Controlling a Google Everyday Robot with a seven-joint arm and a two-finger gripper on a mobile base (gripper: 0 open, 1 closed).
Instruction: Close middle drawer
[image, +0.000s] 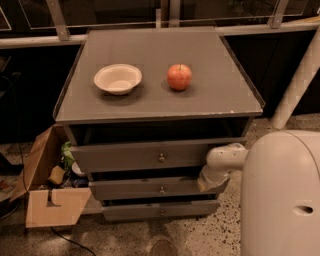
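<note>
The middle drawer (130, 189) sits in the grey-brown cabinet (160, 107), between the top drawer (125, 157) and the lowest drawer (135, 210). Its low front panel carries a small round knob (161, 189) at the centre. A dark strip shows above this panel, under the top drawer. How far the middle drawer stands out I cannot tell for sure.

The gripper (206, 184) is at the right end of the middle drawer's front panel and seems to touch it. If the gripper is released or clenched, I cannot tell, because the end of the arm hides it. The white arm (226, 157) comes from the right, bends down in front of the right end of the top drawer, and joins the big white robot body (282, 200) in the lower right corner.

The top drawer is pulled out, with a dark opening between its front panel and the cabinet top. It also has a small knob (161, 158) at the centre.

On the cabinet top a white bowl (118, 78) stands to the left and a red apple (179, 76) to the right, apart from each other.

On the speckled floor (125, 237), left of the cabinet, lies an open cardboard box (50, 205) with some small things inside. A white post (299, 75) leans at the right, behind the cabinet.
</note>
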